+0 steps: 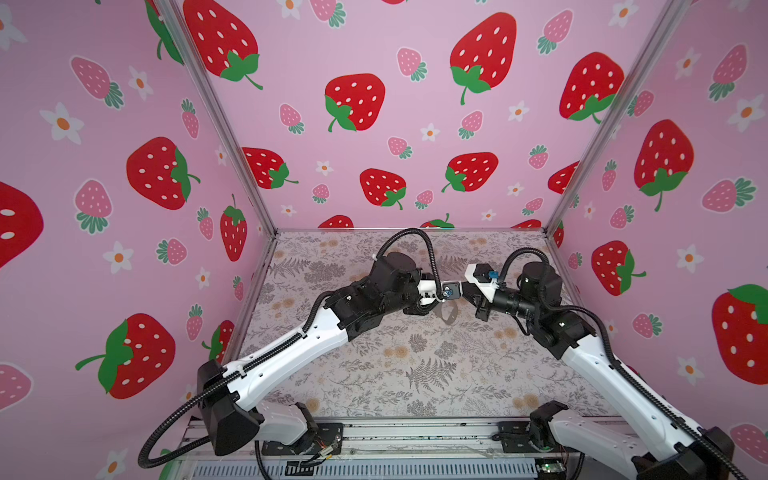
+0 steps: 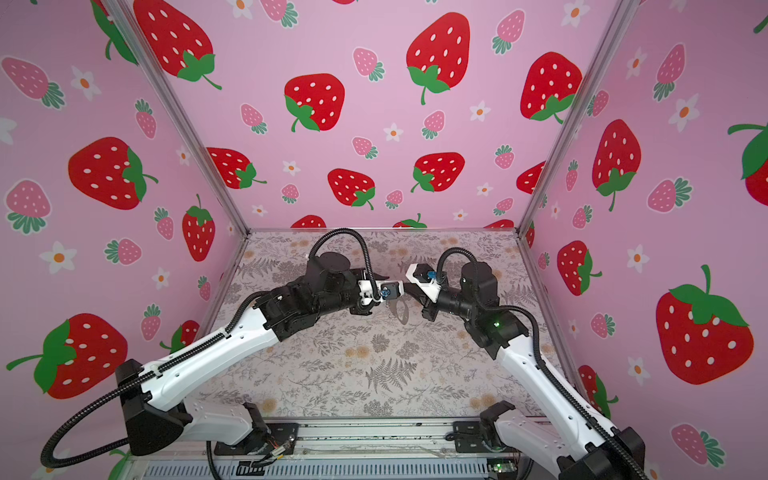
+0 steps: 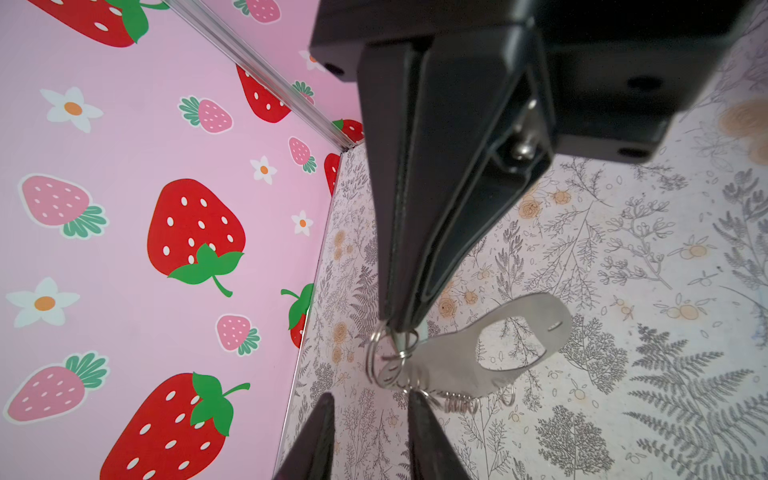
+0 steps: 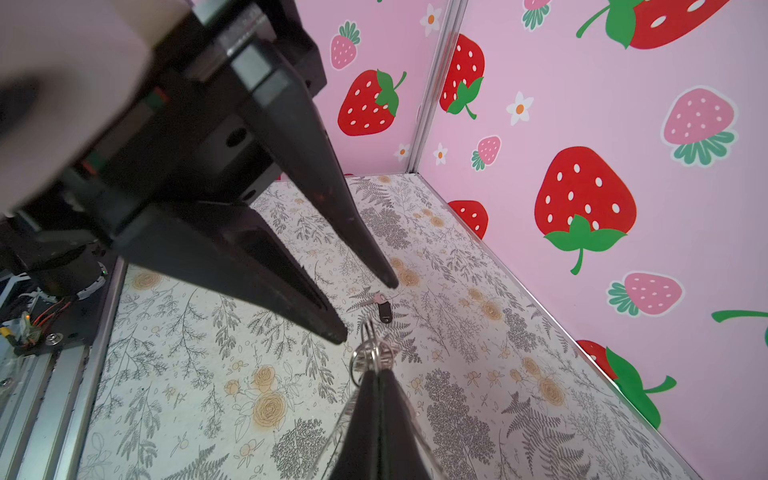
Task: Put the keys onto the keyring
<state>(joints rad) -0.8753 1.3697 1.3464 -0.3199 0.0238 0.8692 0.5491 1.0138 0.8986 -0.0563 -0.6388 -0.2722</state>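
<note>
Keyring point(image 3: 442, 361), pinched in the closed right gripper point(image 3: 399, 328), is about to be handed over to the open left gripper point(image 3: 372, 395).

The right gripper point(image 3: 400, 326) reaches down from the top of the frame, its jaws pressed together on a large split ring point(image 3: 384, 359) attached to the keyring point(image 3: 453, 357). The keyring is a grey metal crescent with an oval cutout, at lower centre. Small silver rings point(image 3: 459, 404) line its lower edge. At the bottom edge, the left gripper point(image 3: 371, 397) has its fingers spread with nothing between them. The floral table covering point(image 3: 623, 291) fills the right of the frame and the strawberry wall point(image 3: 145, 249) the left.
</note>
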